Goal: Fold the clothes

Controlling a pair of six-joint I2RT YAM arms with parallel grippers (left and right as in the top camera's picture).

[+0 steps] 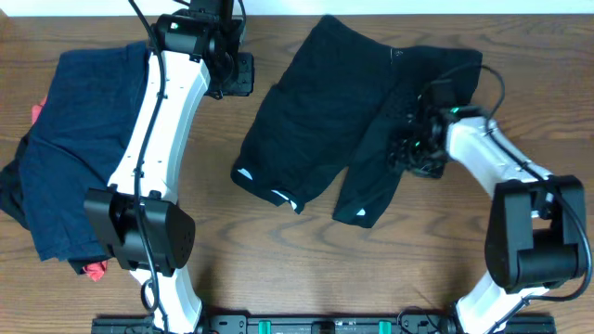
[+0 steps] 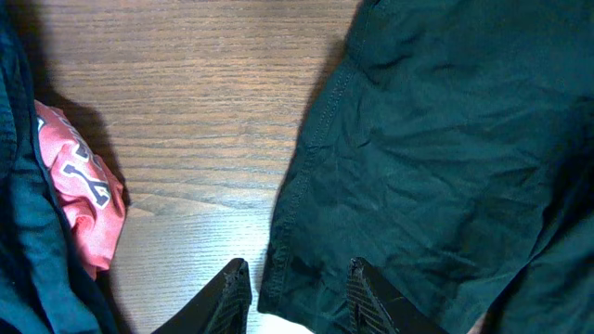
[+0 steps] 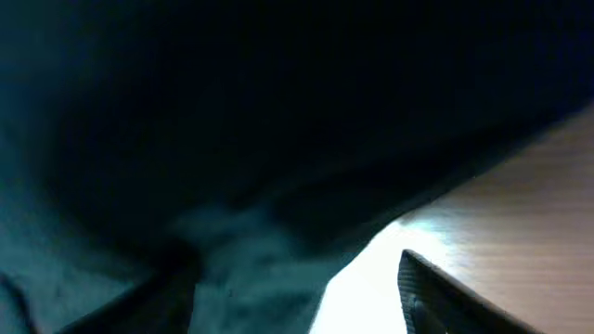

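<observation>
Left end effector (image 2: pixel 297 301) above shorts (image 2: pixel 436 158) on wood-grain table (image 2: pixel 204 102).

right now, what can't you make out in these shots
- Whether the right gripper grips the black shorts: overhead it is dark on dark cloth; the right wrist view is dim and blurred, with cloth near the lens.
- The red garment: mostly buried under the navy pile in the overhead and left wrist views; its print only partly shows.
- How many pieces the pile holds: layers overlap, and the left arm crosses it.
</observation>
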